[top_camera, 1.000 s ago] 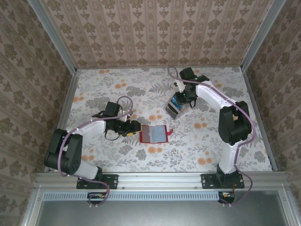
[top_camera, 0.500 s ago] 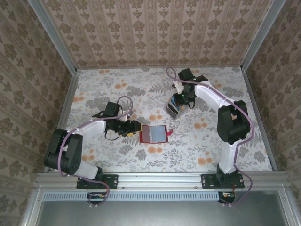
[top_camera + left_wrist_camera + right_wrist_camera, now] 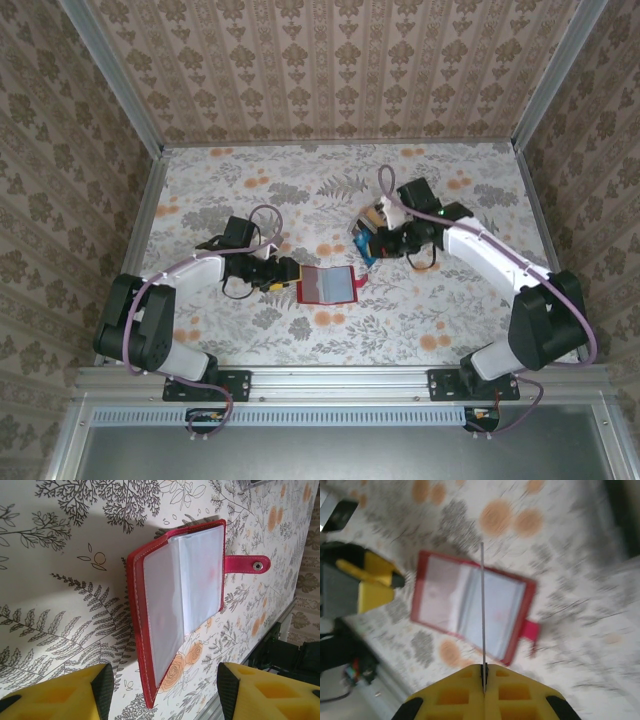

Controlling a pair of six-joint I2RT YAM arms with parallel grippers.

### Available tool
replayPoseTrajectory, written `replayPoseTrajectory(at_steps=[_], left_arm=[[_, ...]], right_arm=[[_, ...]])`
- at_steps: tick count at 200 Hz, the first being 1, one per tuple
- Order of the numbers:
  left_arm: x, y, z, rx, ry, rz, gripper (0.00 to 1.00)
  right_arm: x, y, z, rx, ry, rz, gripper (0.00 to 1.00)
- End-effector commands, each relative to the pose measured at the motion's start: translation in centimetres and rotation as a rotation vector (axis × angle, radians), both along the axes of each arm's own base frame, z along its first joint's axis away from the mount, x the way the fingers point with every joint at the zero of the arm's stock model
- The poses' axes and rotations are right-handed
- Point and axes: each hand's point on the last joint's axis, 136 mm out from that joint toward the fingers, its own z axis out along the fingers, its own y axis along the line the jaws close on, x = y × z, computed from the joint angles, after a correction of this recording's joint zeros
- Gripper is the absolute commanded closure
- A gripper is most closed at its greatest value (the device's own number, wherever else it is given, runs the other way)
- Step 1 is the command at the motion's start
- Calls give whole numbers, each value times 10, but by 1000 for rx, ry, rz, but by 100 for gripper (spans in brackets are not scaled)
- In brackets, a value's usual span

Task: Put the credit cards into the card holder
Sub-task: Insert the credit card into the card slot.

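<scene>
You see a red card holder (image 3: 175,605) with milky grey-white pockets and a red tab (image 3: 245,564) with a silver snap. The tabletop (image 3: 450,300) is white, printed with grey ferns and orange blooms — the walls (image 3: 330,70), tan damask stripes. Your left end effector (image 3: 162,692) and right end effector (image 3: 484,677) are yellow, trimmed black — the credit card (image 3: 482,605) edge reads grey.

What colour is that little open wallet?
The card holder is red; left wrist view shows it best.
</scene>
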Motion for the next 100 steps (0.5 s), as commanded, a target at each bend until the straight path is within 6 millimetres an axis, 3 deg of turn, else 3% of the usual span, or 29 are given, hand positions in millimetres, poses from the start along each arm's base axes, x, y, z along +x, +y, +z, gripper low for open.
replayPoseTrajectory(at_steps=[1, 26, 100], left_arm=[[-9, 1, -1, 5, 7, -24, 40], [-8, 5, -7, 35, 2, -18, 43], [-5, -5, -23, 62, 19, -46, 63]], right_arm=[[-16, 35, -4, 192, 89, 9, 94], [-28, 55, -23, 220, 139, 53, 94], [-30, 60, -84, 177, 269, 43, 98]])
